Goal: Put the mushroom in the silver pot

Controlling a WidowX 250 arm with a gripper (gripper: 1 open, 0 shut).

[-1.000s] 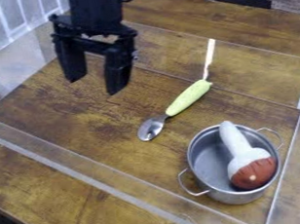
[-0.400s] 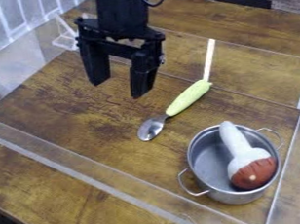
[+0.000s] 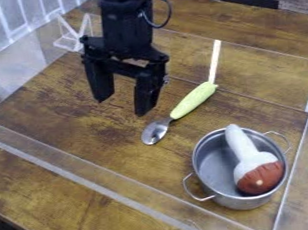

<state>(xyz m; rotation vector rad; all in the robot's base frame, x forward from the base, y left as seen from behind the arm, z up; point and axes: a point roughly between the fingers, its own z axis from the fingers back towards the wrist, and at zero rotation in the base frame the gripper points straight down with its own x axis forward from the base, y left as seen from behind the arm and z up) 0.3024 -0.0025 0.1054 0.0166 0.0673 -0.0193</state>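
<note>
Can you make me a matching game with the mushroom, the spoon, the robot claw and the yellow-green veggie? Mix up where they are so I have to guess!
Things:
1. mushroom
2. spoon
3. gripper
4. yellow-green vegetable

Places or states:
A. open, empty, hanging above the wooden table
B. lying on the table between the spoon and the back right, with a white stick pointing away
C. lying inside the silver pot
D. flat on the table, just left of the pot

Pairs: 1-C, 2-D, 3-A, 4-B
</note>
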